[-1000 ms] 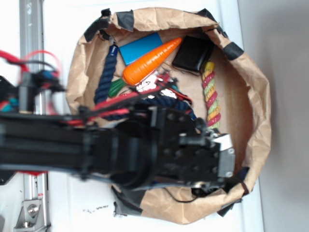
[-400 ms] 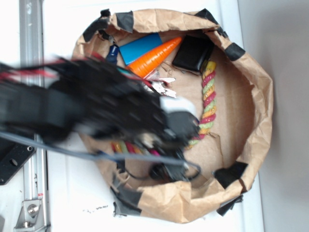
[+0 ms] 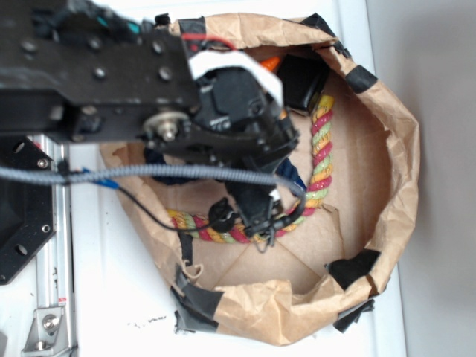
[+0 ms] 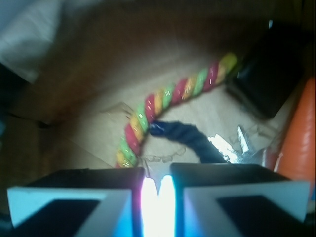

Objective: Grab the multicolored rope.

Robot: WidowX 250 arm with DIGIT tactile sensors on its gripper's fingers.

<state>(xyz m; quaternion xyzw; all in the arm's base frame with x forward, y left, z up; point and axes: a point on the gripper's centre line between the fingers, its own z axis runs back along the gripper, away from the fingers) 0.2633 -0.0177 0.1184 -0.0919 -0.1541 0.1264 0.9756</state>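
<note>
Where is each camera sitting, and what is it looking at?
Exterior: high above, looking straight down into the paper bag; the black arm covers the top left, its pincer down by the multicolored rope.
Wrist: on the arm just behind the pincer, looking forward and down at the bag floor; only the two fingers show, nearly touching.
Both show the multicolored rope, the navy rope and the black box.

You're looking at a lab-style robot bench: white tabletop (image 3: pixel 349 327), metal rail (image 3: pixel 46 312) along its edge, taped-up brown paper bin (image 3: pixel 394 186) holding assorted props below the fingers.
</note>
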